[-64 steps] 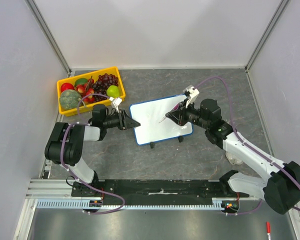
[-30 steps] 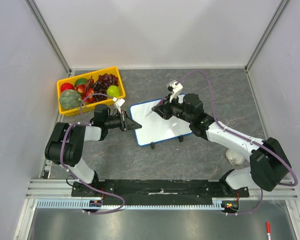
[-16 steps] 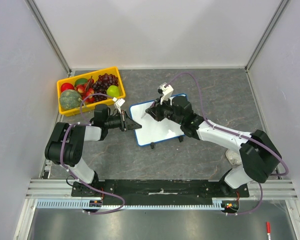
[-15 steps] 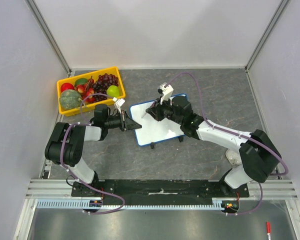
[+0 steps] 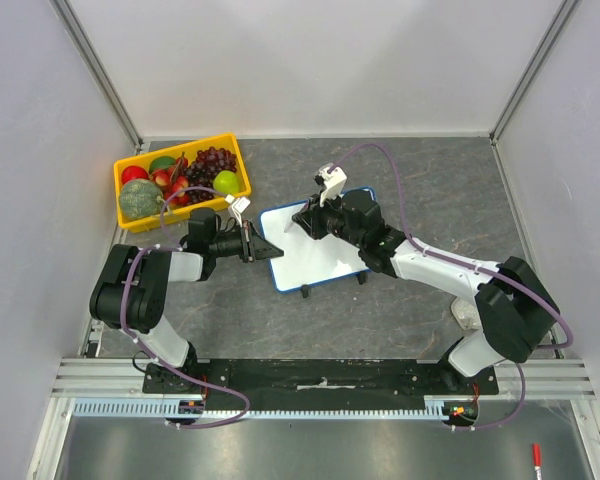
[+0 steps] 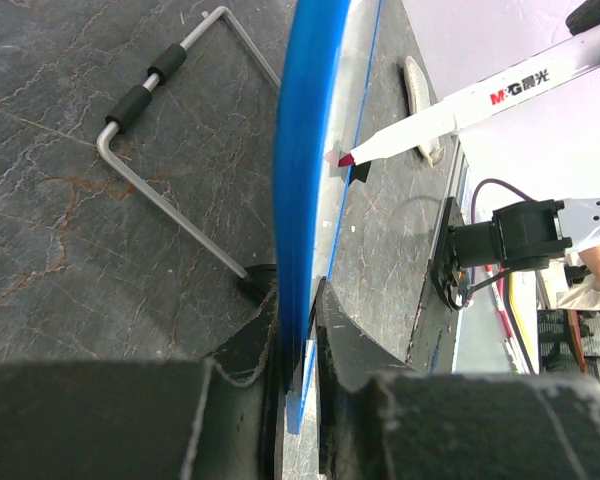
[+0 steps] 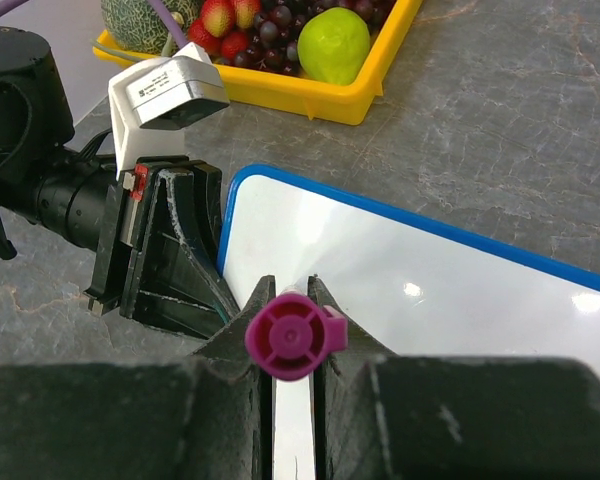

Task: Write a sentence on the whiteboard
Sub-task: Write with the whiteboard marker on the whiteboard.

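The whiteboard (image 5: 325, 250) stands tilted on the table, white face up, inside a thin blue frame (image 6: 300, 180). My left gripper (image 5: 271, 250) is shut on the middle of its left edge; in the left wrist view the jaws (image 6: 300, 292) pinch the blue rim. My right gripper (image 5: 302, 222) is shut on a white marker (image 6: 460, 105) with a magenta end cap (image 7: 288, 338). The marker's red tip (image 6: 344, 158) sits near the board's upper left corner. No sentence is in view; the face (image 7: 430, 290) is blank white.
A yellow tray (image 5: 128, 200) of fruit sits back left, close behind my left arm. The board's wire stand (image 6: 170, 190) and black feet (image 5: 304, 290) rest on the grey table. A red pen (image 5: 536, 458) lies on the near shelf at far right.
My right gripper has carried the marker left across the board, from its middle to near the upper left corner, then almost stopped. The left gripper has closed on the board's edge.
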Robot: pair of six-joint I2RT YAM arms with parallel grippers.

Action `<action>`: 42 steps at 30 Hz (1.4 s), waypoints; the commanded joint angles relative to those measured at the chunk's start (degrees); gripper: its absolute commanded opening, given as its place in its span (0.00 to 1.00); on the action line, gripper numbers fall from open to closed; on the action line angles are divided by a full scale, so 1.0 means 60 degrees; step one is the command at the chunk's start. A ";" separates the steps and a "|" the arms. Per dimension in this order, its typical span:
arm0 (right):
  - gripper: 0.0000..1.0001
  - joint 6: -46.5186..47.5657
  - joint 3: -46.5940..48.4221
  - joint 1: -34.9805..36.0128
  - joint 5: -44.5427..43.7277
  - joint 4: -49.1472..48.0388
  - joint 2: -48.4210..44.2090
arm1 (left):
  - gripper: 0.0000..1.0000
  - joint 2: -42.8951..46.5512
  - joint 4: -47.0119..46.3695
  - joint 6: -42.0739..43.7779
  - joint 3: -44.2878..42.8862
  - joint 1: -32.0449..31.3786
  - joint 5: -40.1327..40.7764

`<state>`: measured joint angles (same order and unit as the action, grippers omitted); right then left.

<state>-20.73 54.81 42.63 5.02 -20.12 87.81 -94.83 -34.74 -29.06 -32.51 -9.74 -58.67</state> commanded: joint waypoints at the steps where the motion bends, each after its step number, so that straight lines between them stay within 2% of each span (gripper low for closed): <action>1: 0.00 0.0262 0.0329 0.0028 -0.0352 -0.0192 0.0101 | 0.02 -0.0075 0.0443 0.0566 -0.0089 -0.0018 0.0653; 34: 0.00 0.0364 0.1412 0.0014 -0.1685 0.0585 0.0556 | 0.02 -0.0089 0.0458 0.0580 -0.0089 -0.0018 0.0609; 42: 0.00 0.0394 0.1354 0.0014 -0.1525 0.0731 0.0614 | 0.02 -0.0104 0.0473 0.0581 -0.0104 -0.0018 0.0609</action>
<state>-20.05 61.23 42.92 -2.28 -17.10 90.24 -94.85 -34.33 -29.06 -32.62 -9.74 -58.63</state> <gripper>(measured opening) 0.187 0.173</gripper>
